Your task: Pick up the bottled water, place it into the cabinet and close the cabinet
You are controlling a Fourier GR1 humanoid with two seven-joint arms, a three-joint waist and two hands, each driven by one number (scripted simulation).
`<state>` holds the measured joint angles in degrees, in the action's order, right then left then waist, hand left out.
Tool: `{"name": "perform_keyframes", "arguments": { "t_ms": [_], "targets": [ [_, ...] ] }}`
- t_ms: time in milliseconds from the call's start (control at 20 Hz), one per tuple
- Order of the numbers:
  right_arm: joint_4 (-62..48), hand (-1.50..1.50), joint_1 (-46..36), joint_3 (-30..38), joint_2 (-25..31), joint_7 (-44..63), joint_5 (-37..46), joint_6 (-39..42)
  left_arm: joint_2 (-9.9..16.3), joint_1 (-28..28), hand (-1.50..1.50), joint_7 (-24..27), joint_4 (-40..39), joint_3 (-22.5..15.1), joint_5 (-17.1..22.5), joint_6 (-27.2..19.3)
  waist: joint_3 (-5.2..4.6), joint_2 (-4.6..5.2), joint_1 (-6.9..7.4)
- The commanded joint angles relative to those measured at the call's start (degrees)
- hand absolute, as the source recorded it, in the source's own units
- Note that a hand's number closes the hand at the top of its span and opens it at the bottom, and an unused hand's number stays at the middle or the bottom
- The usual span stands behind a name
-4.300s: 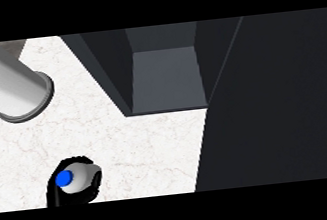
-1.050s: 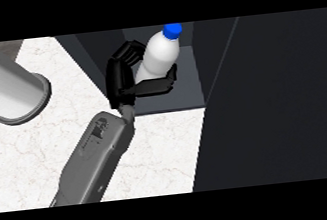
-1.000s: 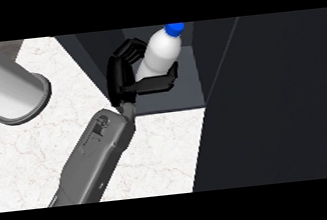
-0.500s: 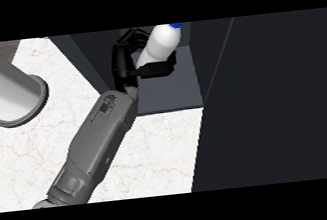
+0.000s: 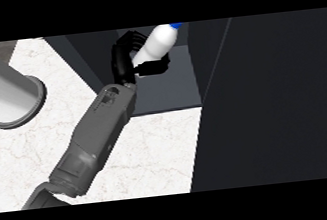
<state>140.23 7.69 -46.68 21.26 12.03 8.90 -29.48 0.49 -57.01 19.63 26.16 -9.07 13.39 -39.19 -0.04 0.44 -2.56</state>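
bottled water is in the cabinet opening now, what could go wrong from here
The bottled water is tilted in the robot hand, so it may topple if released before it is upright on the cabinet floor. The dark cabinet door stands open close beside the hand; withdrawing the forearm carelessly could knock the bottle or the door.

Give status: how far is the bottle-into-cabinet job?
Pickup done: the hand has its fingers curled round the bottled water, holding it tilted inside the open cabinet. In hand: setting it down. Left: release, pull the arm out, close the cabinet door.
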Motion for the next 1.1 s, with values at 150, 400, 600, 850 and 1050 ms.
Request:
{"name": "perform_keyframes", "arguments": {
  "t_ms": [150,400,600,850,1050],
  "targets": [
    [7.23,-1.5,1.93,-1.04,1.82,1.92,2.24,0.71,-0.47,-4.02,1.5,3.51,-9.25,3.14,1.05,-1.62,-0.01,0.22,-0.85],
    [7.22,-1.5,2.71,0.01,3.42,0.61,-0.4,1.47,-0.45,-3.11,1.5,8.21,-13.63,5.92,1.23,-1.01,0.0,0.56,-1.3],
    [3.45,-1.5,0.25,2.29,1.64,-1.12,-3.03,1.93,-0.12,-3.25,1.5,10.93,-16.18,5.68,0.14,-1.94,0.01,0.87,-1.03],
    [2.03,-1.5,0.92,-1.82,0.81,-1.27,0.59,0.6,0.08,-6.0,-1.5,7.33,-21.45,3.22,-3.21,-4.84,-0.03,0.83,-1.86],
    [4.3,-1.5,2.21,-1.55,2.14,-1.8,-0.22,0.73,-0.42,-5.52,-1.5,8.03,-22.07,3.2,-3.75,-8.29,-0.03,0.76,-1.93]
  ]
}}
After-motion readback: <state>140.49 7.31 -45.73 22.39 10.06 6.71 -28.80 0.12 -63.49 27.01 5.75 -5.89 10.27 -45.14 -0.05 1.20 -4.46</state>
